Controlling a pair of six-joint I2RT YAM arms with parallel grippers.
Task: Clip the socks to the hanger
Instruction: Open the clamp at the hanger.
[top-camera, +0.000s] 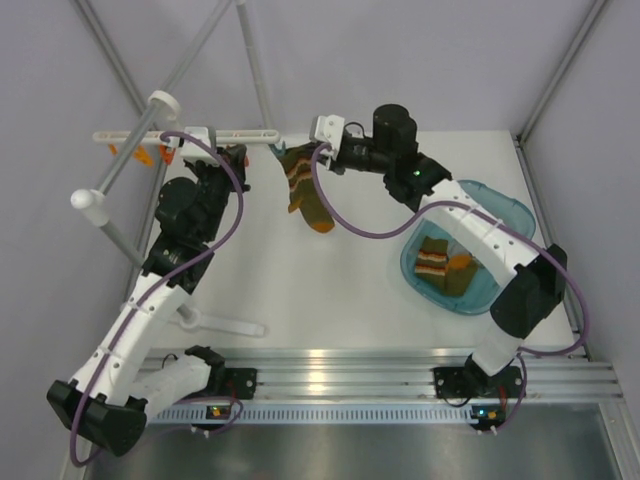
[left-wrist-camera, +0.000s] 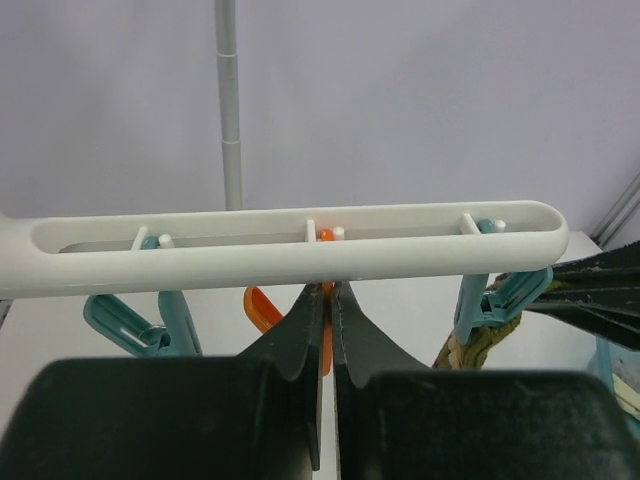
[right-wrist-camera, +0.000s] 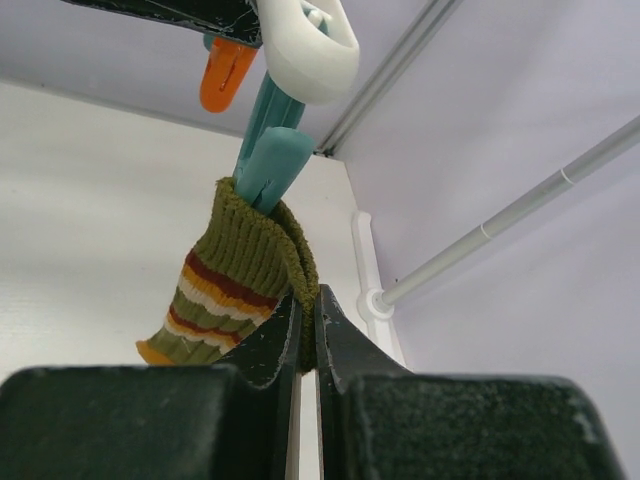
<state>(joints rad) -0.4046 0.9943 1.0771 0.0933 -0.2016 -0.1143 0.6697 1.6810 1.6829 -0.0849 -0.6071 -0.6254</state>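
Upper left of the overhead view: white hanger (top-camera: 255, 132) runs level across the back of the table (top-camera: 300, 290), orange and teal clips under it. Just right of its end, a striped sock (top-camera: 305, 190) hangs from a teal clip (right-wrist-camera: 270, 150), toe down, clear of the tabletop.

Left wrist view: hanger bar spans the frame, left gripper (left-wrist-camera: 327, 295) right under it, jaws pinched together on an orange clip (left-wrist-camera: 326, 345), which shows as a thin strip between the fingers (left-wrist-camera: 300, 330). More teal clips dangle lower left and lower right of the bar.

Right wrist view: right gripper (right-wrist-camera: 308, 300) is closed on the sock's olive cuff edge, just below the teal clip that bites the cuff. Orange clip sits at the top of that frame beside the hanger's rounded end.

Right side of the overhead view: blue plastic tub (top-camera: 505, 215) on the table, second striped sock (top-camera: 440, 265) lying folded inside, well apart from the hanger.
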